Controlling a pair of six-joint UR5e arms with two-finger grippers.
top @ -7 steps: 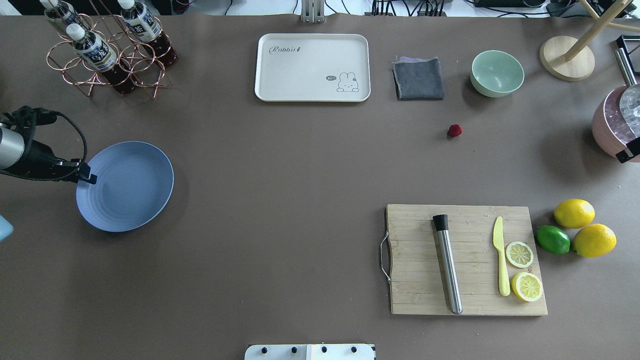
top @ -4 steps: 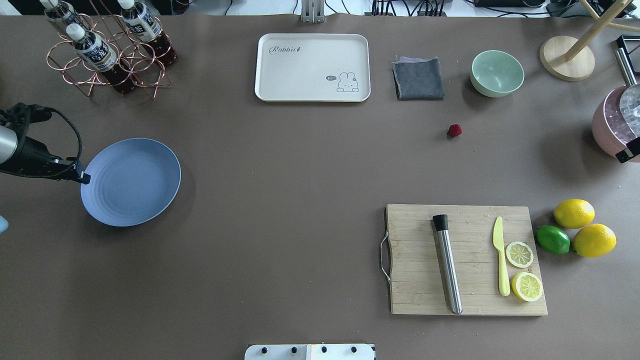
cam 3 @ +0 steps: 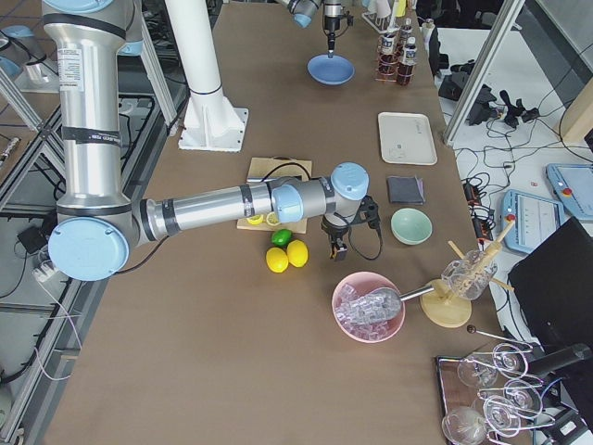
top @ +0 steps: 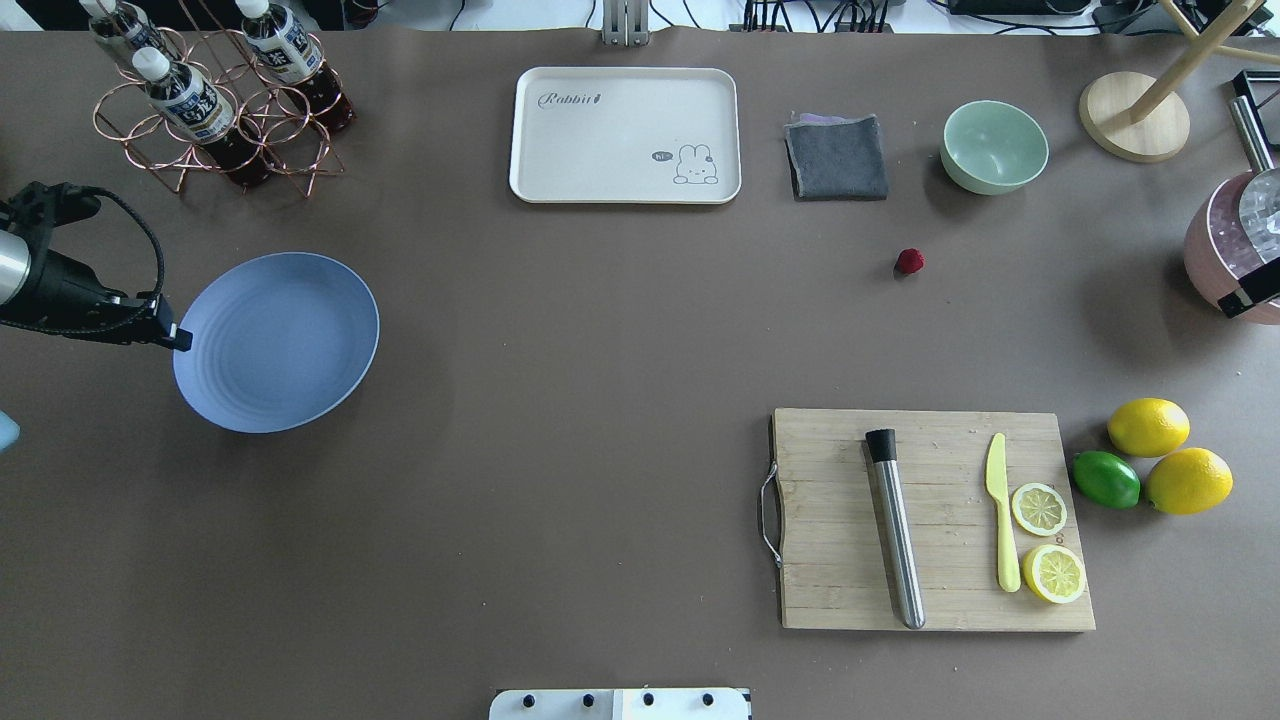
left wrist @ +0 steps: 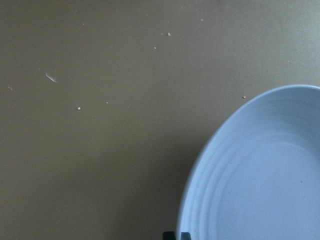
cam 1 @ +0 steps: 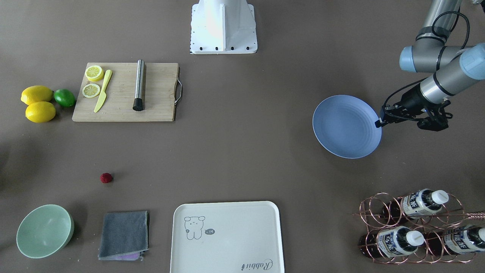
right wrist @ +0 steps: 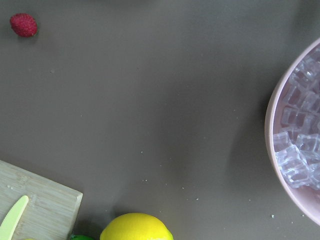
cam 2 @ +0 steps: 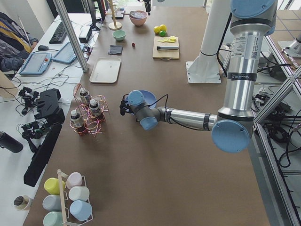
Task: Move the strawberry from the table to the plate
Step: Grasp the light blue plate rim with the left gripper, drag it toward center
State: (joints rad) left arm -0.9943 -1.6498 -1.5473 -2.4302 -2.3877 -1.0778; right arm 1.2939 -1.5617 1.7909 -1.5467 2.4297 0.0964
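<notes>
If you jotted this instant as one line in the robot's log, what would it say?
left gripper: pinching plate rim | right gripper: near pink bowl, state unclear | strawberry: on table, untouched

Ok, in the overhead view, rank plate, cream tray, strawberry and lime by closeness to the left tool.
1. plate, at the left tool
2. cream tray, far centre
3. strawberry, right half
4. lime, right end
</notes>
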